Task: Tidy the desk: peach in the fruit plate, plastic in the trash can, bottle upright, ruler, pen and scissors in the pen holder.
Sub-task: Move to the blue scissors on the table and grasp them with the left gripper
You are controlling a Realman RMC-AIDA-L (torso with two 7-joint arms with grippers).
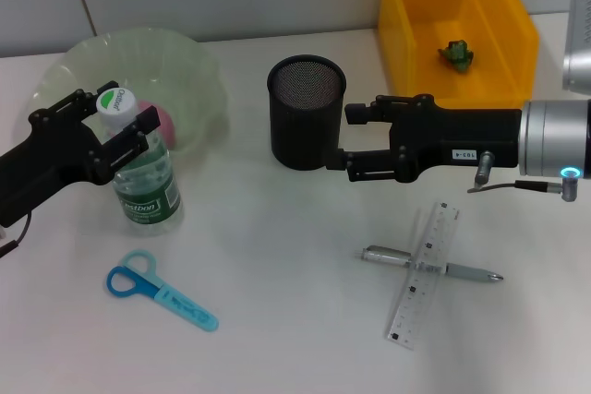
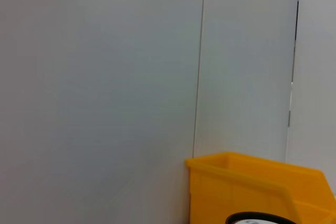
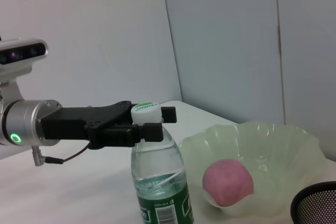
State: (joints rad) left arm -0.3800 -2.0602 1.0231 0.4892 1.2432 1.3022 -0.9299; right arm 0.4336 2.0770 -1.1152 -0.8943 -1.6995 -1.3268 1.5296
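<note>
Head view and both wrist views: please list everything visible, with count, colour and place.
desk: one, white, under everything
fruit plate: one, pale green, far left
peach: one, pink, in the fruit plate
bottle: one, clear, green label, upright before the plate
scissors: one, blue, near left
pen holder: one, black mesh, centre
trash can: one, yellow, far right
green scrap: one, inside the trash can
pen: one, silver, near right
ruler: one, clear, lying across the pen
left gripper: black, around the bottle's neck
right gripper: black, open, beside the pen holder

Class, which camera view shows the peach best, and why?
The right wrist view: the peach shows whole inside the fruit plate. The head view shows only a pink sliver behind the bottle and left gripper. The left wrist view shows none.
</note>
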